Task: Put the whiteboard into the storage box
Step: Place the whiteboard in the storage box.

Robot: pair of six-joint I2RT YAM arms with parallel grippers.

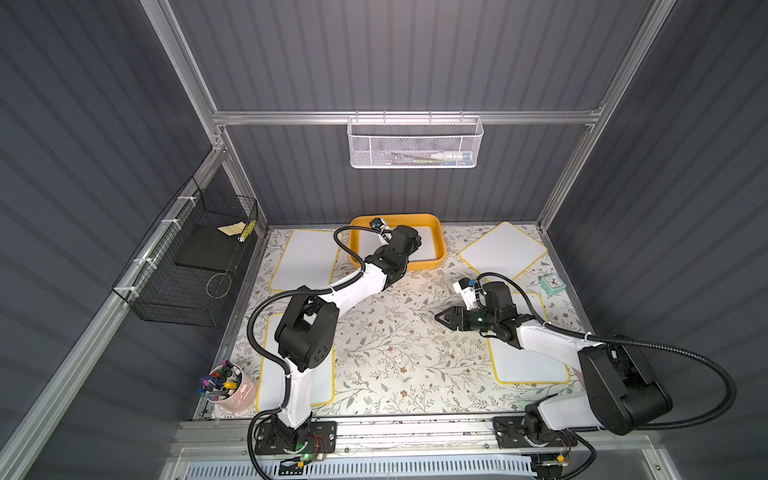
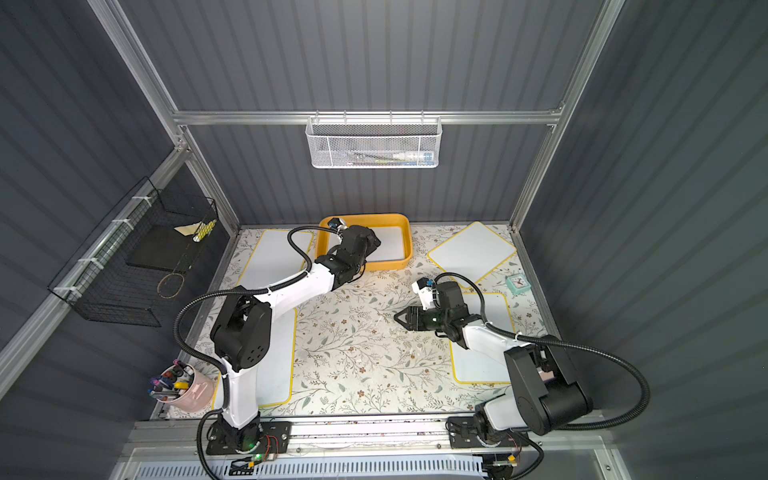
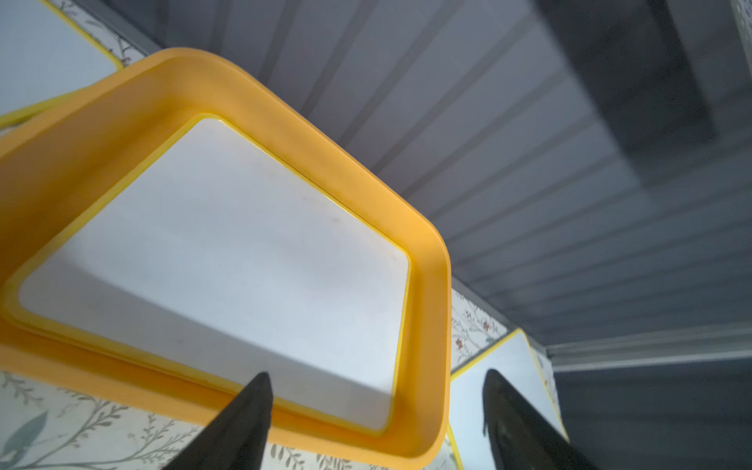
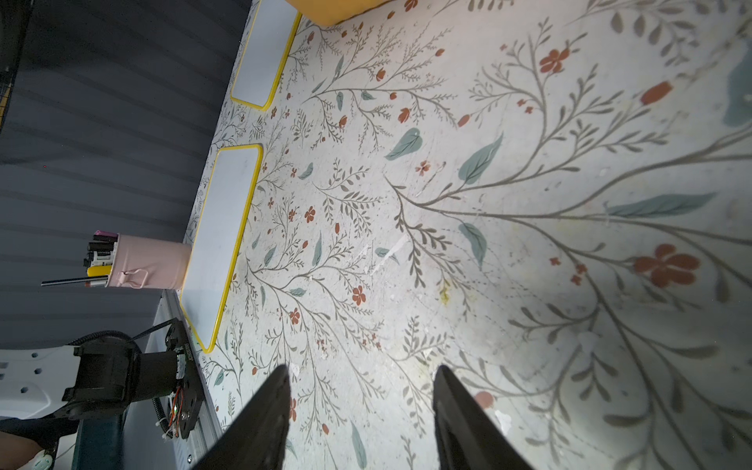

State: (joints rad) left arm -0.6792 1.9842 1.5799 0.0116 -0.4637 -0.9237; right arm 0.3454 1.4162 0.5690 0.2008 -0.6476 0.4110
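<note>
Whiteboard (image 1: 428, 243) lies flat inside the yellow-orange storage box (image 1: 415, 217) at the back of the floral-covered table (image 1: 382, 345), seen in both top views, with the left arm (image 1: 361, 284) reaching over the box's near rim. Four more boards lie loose on the cloth, one (image 1: 305, 259) just beside the box. The right gripper (image 1: 441, 318) hangs over bare cloth mid-table, well apart from the box. A pink pen cup (image 1: 230, 388) stands at the front left corner.

Left wrist view: the left gripper (image 3: 376, 380) has its fingers spread with nothing between them, over the box's near wall. The board fills the box floor.

Right wrist view: the right gripper's fingers (image 4: 260, 423) stand apart and empty above the flower print.
</note>
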